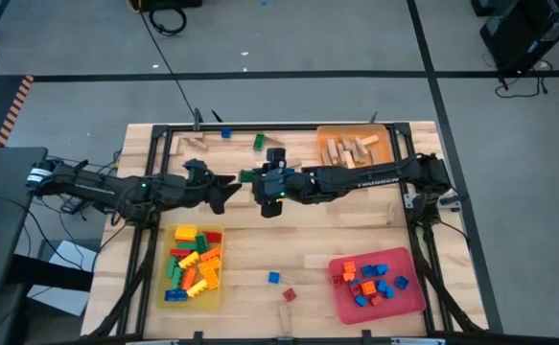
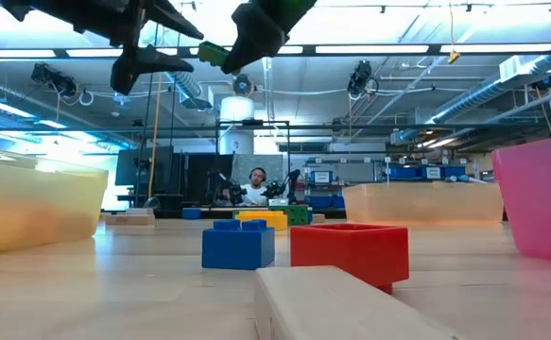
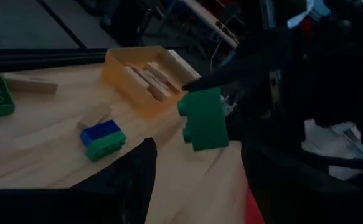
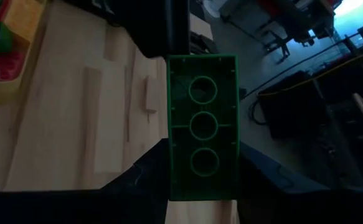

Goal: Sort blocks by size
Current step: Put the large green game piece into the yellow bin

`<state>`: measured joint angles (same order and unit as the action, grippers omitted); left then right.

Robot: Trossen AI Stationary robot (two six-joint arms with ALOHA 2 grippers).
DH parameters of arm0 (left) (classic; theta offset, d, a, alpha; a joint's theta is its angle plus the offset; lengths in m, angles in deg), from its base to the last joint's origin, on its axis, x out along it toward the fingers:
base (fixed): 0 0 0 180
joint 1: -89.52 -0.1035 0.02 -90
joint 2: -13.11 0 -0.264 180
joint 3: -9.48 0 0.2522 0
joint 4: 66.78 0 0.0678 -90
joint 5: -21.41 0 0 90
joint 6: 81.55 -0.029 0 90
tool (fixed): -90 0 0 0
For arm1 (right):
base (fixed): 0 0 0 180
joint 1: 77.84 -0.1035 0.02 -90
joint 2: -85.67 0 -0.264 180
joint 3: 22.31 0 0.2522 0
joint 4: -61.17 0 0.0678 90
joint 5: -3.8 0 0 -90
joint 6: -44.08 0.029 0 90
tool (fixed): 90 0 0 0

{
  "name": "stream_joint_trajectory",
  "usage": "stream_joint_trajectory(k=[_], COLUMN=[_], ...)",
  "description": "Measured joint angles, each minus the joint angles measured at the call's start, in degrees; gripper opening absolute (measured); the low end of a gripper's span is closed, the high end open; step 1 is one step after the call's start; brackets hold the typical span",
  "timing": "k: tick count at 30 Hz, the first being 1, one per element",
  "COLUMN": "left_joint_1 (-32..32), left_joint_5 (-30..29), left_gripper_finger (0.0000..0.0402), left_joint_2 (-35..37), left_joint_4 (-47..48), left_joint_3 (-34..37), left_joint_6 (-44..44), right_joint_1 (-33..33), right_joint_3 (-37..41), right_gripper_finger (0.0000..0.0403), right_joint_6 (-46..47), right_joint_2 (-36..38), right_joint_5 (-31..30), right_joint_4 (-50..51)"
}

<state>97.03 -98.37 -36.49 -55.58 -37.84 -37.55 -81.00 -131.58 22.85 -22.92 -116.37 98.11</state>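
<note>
We see the right gripper [image 1: 256, 176] raised above the middle of the table [image 1: 260, 251], its jaws closed partway on a long green brick [image 4: 202, 127] that sits between the fingers with its hollow underside toward the wrist camera. The left gripper [image 1: 229, 184] hangs just beside it, jaws spread wide and holding nothing, the green brick just ahead of its fingertips. Other blocks fill the yellow tray [image 1: 161, 287], red tray [image 1: 415, 302] and orange tray [image 1: 386, 144].
</note>
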Motion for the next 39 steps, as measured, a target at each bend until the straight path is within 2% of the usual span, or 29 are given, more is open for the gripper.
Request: stream_joint_trajectory(k=[4,16,20,26,28,34,39], left_joint_1=[-1.7,-5.7,-5.7,-5.7,-5.7,-5.7,-5.7], left_joint_5=[0.1,6.6,6.4,5.9,6.0,5.9,5.9], left_gripper_finger=[0.0241,0.0235,0.0199,0.0108,0.0094,0.0094,0.0094], left_joint_2=[-1.4,-8.0,-9.3,-9.3,-9.3,-8.9,-5.5], left_joint_4=[-1.9,-9.5,-12.1,-13.3,-13.6,-12.7,-9.2], left_joint_3=[0.0,0.0,0.0,0.0,0.0,0.0,0.0], left_joint_6=[0.7,4.3,4.3,4.5,4.5,0.1,-2.1], right_joint_1=[0.0,0.0,0.0,0.0,0.0,-0.1,-0.3], right_joint_3=[0.0,0.0,0.0,0.0,0.0,0.0,0.0], right_gripper_finger=[0.0151,0.0151,0.0151,0.0155,0.0176,0.0267,0.0318], right_joint_6=[0.0,0.0,0.0,1.3,2.3,4.9,10.2], right_joint_2=[-0.1,-0.1,-0.1,-0.1,-0.1,-0.1,0.3], right_joint_5=[1.1,2.0,2.0,1.8,1.7,-0.3,-3.1], right_joint_4=[0.1,0.1,0.1,0.6,0.5,1.1,5.0])
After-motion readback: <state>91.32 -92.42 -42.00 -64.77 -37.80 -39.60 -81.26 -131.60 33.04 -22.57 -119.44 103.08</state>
